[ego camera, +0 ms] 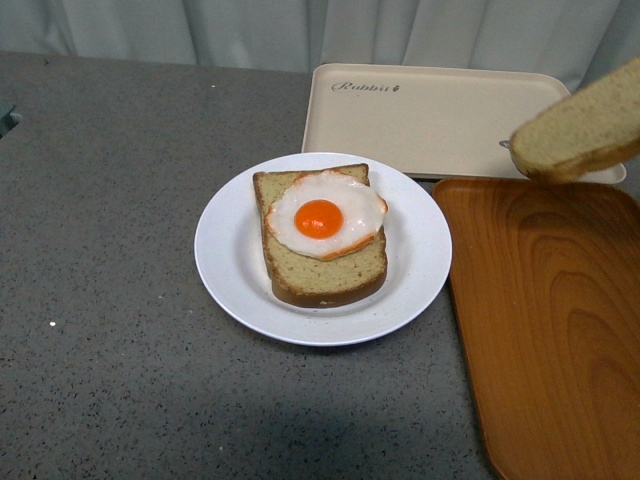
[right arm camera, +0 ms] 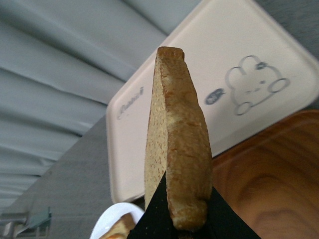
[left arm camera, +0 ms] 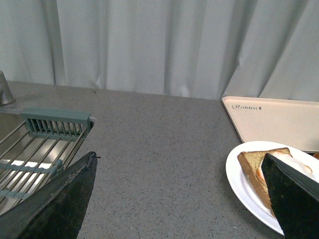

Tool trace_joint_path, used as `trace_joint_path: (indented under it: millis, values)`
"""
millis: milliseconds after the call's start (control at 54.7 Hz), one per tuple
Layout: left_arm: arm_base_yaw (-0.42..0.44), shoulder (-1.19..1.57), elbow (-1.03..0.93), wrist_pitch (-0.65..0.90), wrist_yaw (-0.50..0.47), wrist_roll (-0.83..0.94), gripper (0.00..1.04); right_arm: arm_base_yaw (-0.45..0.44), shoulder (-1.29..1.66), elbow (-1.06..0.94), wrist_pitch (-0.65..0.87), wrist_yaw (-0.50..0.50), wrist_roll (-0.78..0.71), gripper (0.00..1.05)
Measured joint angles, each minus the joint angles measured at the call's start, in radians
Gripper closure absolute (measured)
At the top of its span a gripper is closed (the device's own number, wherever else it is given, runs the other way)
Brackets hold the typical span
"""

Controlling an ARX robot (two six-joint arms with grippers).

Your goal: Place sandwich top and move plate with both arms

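The sandwich top (ego camera: pixel 585 128) hangs in the air at the right edge of the front view, above the far end of the wood-grain tray. My right gripper (right arm camera: pixel 180 219) is shut on it, with the slice (right arm camera: pixel 174 144) standing edge-on between the black fingers (right arm camera: pixel 157 211). The white plate (ego camera: pixel 235 262) sits mid-table and carries another bread slice (ego camera: pixel 330 272) topped by a fried egg (ego camera: pixel 322 216). My left gripper (left arm camera: pixel 182 199) is open and empty above the grey counter, left of the plate (left arm camera: pixel 239 174). Neither arm shows in the front view.
A cream rabbit-printed tray (ego camera: pixel 440 115) lies behind the plate. An orange-brown wood-grain tray (ego camera: pixel 555 320) lies to the plate's right. A sink with a metal rack (left arm camera: pixel 45 144) sits to the left in the left wrist view. A pale curtain hangs behind the counter.
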Motion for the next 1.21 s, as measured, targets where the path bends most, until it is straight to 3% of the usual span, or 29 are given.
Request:
trace_joint_path:
  millis: [402, 658, 1042, 1206]
  values:
    - [0.000, 0.000, 0.000, 0.000, 0.000, 0.000, 0.06, 0.321, 0.050, 0.095, 0.076, 0.027, 0.061, 1.02]
    - [0.000, 0.000, 0.000, 0.000, 0.000, 0.000, 0.06, 0.457, 0.220, 0.158, 0.079, 0.056, 0.065, 1.02]
    - [0.000, 0.000, 0.000, 0.000, 0.000, 0.000, 0.06, 0.480, 0.275, 0.078, 0.103, 0.087, 0.024, 1.02]
    - [0.000, 0.000, 0.000, 0.000, 0.000, 0.000, 0.06, 0.449, 0.274, 0.059, 0.067, 0.109, -0.015, 0.75]
